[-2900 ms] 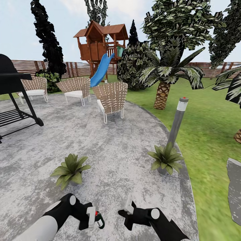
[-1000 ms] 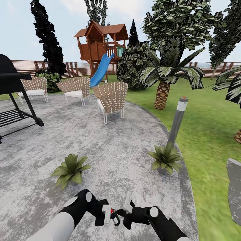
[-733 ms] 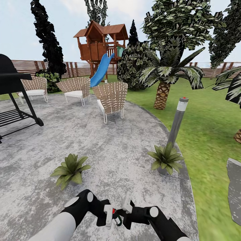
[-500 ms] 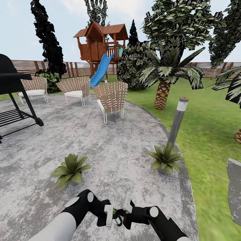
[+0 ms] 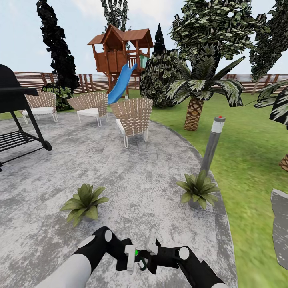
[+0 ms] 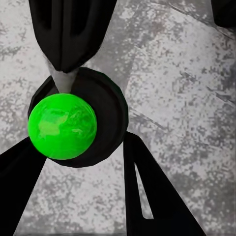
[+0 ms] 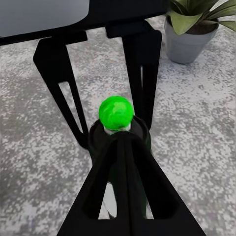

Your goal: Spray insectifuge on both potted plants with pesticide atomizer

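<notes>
Spray bottle (image 5: 141, 262) low in the head view, over the grey patio (image 5: 120, 172), between both grippers, its top a bright green ball (image 6: 62, 127). Left gripper (image 5: 134, 259) clamped on the bottle. Right gripper (image 5: 149, 256) fingers are closed together at the bottle's top in the right wrist view. Potted plants: one (image 5: 83, 202) ahead-left, one (image 5: 197, 190) ahead-right beside a grey lamp post (image 5: 212, 146).

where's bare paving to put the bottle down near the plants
Bare patio lies between the left potted plant and the right potted plant, up to the nearest wicker chair. It is crowded around the right plant, against the lamp post.
</notes>
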You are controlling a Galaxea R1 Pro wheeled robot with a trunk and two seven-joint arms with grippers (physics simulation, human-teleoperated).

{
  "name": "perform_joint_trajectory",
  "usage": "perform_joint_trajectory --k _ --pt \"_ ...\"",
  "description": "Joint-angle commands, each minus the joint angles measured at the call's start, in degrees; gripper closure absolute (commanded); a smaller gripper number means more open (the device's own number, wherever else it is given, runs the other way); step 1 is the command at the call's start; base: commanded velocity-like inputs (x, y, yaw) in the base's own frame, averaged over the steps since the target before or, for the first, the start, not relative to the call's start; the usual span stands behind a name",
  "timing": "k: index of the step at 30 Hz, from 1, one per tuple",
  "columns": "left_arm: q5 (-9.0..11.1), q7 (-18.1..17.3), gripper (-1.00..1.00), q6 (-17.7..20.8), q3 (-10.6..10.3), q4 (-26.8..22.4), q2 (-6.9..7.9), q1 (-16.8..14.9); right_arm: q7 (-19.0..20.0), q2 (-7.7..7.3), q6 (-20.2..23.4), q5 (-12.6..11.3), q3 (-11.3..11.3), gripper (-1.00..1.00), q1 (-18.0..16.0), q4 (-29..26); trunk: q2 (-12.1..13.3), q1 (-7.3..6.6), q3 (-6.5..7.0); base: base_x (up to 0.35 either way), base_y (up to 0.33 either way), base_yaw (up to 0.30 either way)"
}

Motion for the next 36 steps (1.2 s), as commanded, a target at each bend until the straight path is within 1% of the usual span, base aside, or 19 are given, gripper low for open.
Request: perform_joint_trajectory --k 1,6,8,10,13,14,19,26,27,28,29,32,33,36 --pt "-0.35 -0.11 1.0 -0.24 0.05 -0.06 0.06 -0.01 0.01 0.01 -0.36 0.6 -0.07 1.0 -0.02 -0.05 -0.02 -0.01 -0.05 0.0 0.0 0.0" --pt "-0.58 -0.11 1.0 -0.17 -0.04 0.15 0.5 -0.01 0.01 0.01 -0.36 0.6 -0.07 1.0 -0.02 -0.05 -0.02 -0.01 -0.05 0.0 0.0 0.0" --pt "-0.61 -0.11 1.0 -0.17 -0.05 0.25 1.56 0.04 0.01 0.01 -0.36 0.6 -0.07 1.0 -0.02 -0.05 -0.02 -0.01 -0.05 0.0 0.0 0.0" --pt "-0.59 -0.11 1.0 -0.19 -0.04 0.3 3.05 0.18 0.01 0.01 -0.36 0.6 -0.07 1.0 -0.02 -0.05 -0.02 -0.01 -0.05 0.0 0.0 0.0" --pt "-0.56 -0.11 1.0 -0.25 -0.02 0.33 4.86 0.45 0.01 0.01 -0.36 0.66 -0.07 1.0 -0.02 -0.05 -0.02 -0.01 -0.05 0.0 0.0 0.0" --pt "-0.53 -0.08 1.0 -0.32 0.01 0.44 5.88 0.57 0.01 0.01 -0.36 0.67 -0.07 1.0 -0.02 -0.05 -0.02 -0.01 -0.05 0.0 0.0 0.0" --pt "-0.36 -0.03 1.0 -0.54 0.03 0.73 9.53 0.96 0.01 -0.03 -0.36 0.69 -0.07 1.0 -0.02 -0.02 -0.02 -0.01 -0.05 0.0 0.0 0.0" --pt "0.4 0.06 1.0 -0.77 0.49 0.89 14.34 1.12 0.01 -0.07 -0.36 0.77 -0.12 1.0 -0.02 0.04 -0.02 -0.01 -0.05 0.0 0.0 0.0" --pt "0.44 0.09 1.0 -0.81 0.55 0.91 14.97 1.12 0.01 -0.11 -0.36 0.77 -0.14 -1.0 -0.02 0.04 -0.02 -0.01 -0.05 0.0 0.0 0.0" --pt "0.53 0.13 1.0 -0.84 0.6 0.92 16.18 1.13 0.01 -0.16 -0.36 0.77 -0.15 -1.0 -0.02 0.04 -0.02 -0.01 -0.05 0.0 0.0 0.0" --pt "0.57 0.14 1.0 -0.86 0.66 0.93 16.84 1.13 0.01 -0.2 -0.36 0.77 -0.15 -1.0 -0.02 0.04 -0.02 -0.01 -0.05 0.0 0.0 0.0" --pt "0.65 0.15 1.0 -0.85 0.71 0.93 18.13 1.13 0.01 -0.29 -0.36 0.78 -0.16 -1.0 -0.02 0.04 -0.02 -0.01 -0.05 0.0 0.0 0.0" --pt "0.97 0.15 1.0 -0.82 0.72 0.96 18.73 1.13 -0.04 -0.31 -0.36 0.81 -0.16 -1.0 -0.02 0.08 -0.02 -0.01 -0.05 0.0 0.0 0.0" --pt "2.35 0.15 1.0 -0.79 1.06 1.01 19.71 1.13 -0.26 -0.51 -0.41 0.85 -0.23 -1.0 -0.02 0.27 -0.02 -0.01 -0.05 0.0 0.0 0.0"
